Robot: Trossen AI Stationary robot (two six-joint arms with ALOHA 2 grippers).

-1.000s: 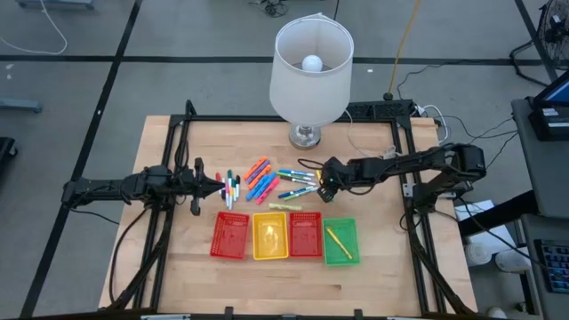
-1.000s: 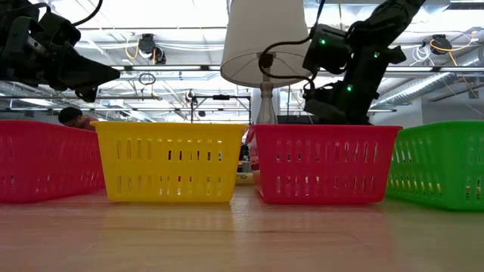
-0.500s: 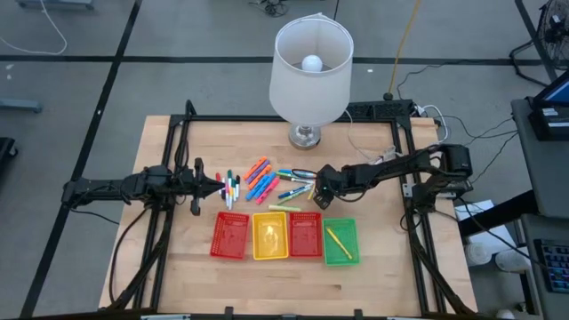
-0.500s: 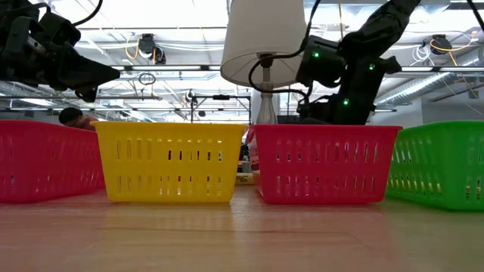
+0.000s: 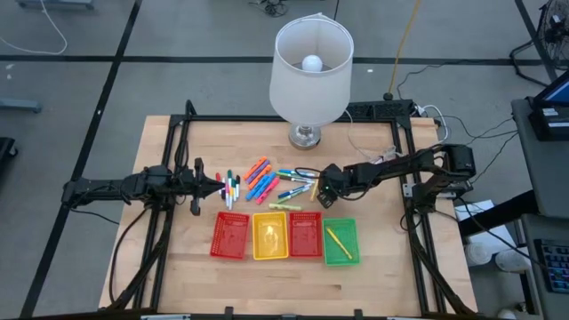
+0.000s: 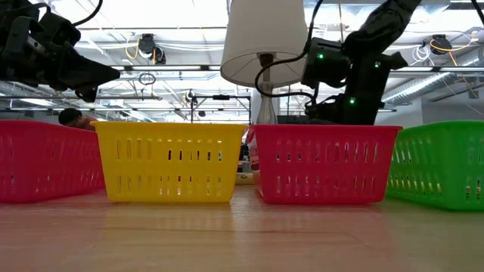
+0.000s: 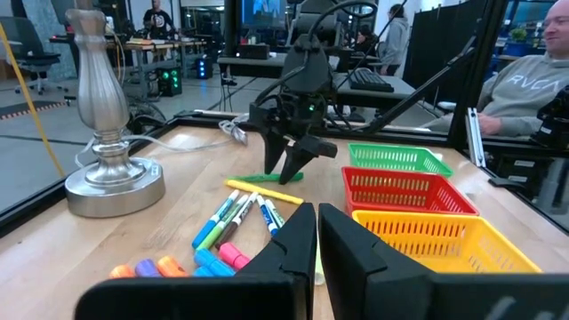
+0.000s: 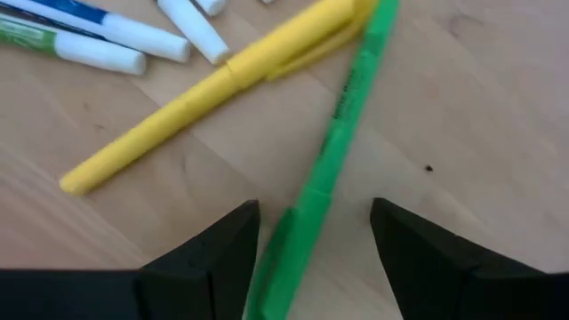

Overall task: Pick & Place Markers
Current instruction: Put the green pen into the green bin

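A: The right gripper (image 8: 313, 233) hangs half open and empty, its fingers straddling the thin green plastic marker (image 8: 331, 151) lying flat on the wooden table (image 5: 373, 276). It looks light, stiff and slick, so pinch mid-barrel.

B: The slim yellow marker (image 8: 213, 89) touches its far end; it may get dragged. The left gripper (image 7: 316, 233) waits shut, empty.

My high view looks straight down on the whole table (image 5: 178, 267); my low view sits at tabletop height, facing level into the trays (image 6: 170, 162). Left wrist looks across toward the lamp (image 7: 102, 169); right wrist hovers close over markers (image 8: 324, 164), shared overhead.
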